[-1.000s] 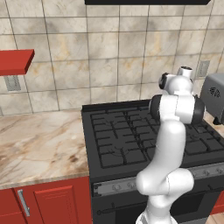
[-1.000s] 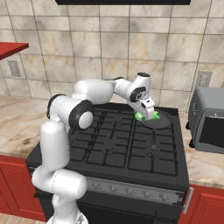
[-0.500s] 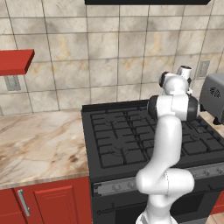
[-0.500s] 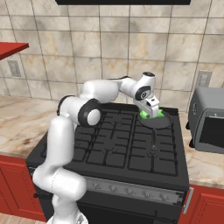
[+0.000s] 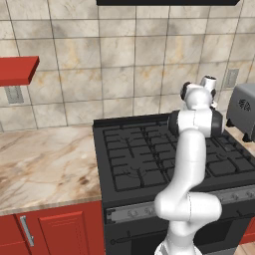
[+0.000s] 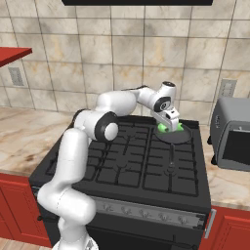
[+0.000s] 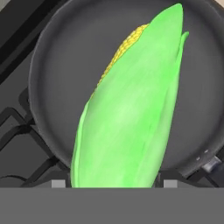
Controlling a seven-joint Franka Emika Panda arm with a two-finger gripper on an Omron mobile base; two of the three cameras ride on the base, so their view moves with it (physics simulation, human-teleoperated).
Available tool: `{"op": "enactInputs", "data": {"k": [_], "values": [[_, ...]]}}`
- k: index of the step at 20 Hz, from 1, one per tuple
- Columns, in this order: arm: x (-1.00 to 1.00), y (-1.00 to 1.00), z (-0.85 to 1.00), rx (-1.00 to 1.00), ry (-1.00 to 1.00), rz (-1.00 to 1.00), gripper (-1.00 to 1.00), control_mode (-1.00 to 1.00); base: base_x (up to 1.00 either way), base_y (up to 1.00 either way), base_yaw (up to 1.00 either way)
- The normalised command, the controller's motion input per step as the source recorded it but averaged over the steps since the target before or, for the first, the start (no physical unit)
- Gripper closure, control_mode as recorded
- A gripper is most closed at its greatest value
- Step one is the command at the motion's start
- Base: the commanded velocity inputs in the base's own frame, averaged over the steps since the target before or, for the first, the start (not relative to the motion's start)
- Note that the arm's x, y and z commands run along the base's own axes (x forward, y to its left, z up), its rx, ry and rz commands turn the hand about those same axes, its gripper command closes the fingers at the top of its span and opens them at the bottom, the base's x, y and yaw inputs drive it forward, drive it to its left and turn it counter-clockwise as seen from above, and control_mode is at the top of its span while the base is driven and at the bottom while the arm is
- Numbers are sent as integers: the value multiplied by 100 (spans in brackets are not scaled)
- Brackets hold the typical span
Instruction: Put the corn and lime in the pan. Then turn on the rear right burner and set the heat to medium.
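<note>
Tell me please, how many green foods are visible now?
1: the corn, over the pan at the gripper. Another could be hidden behind it.

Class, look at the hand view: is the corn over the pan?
Yes: the corn stretches across the dark pan, whose rim shows on both sides.

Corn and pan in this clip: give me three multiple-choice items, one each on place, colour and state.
1. Where does the pan sit?
A. rear right of the stove
B. front left of the stove
C. on the marble counter

2. What colour is the husk of the corn?
A. red
B. light green
C. white

3. Is the lime in the pan?
A. yes, beside the corn
B. no, the pan is empty
C. yes, under the corn

Key: 1 A, right base view shows it there. 2 B, hand view shows green husk, yellow kernels. 3 B, hand view shows no lime.
</note>
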Motion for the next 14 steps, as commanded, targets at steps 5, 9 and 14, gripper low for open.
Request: {"op": "enactInputs", "data": {"k": [5, 9, 14], "values": [[5, 0, -48, 4, 0, 0, 100, -100, 0, 0, 0], [0, 0, -16, 1, 0, 0, 100, -100, 0, 0, 0], [0, 0, 0, 0, 0, 0, -100, -100, 0, 0, 0]]}}
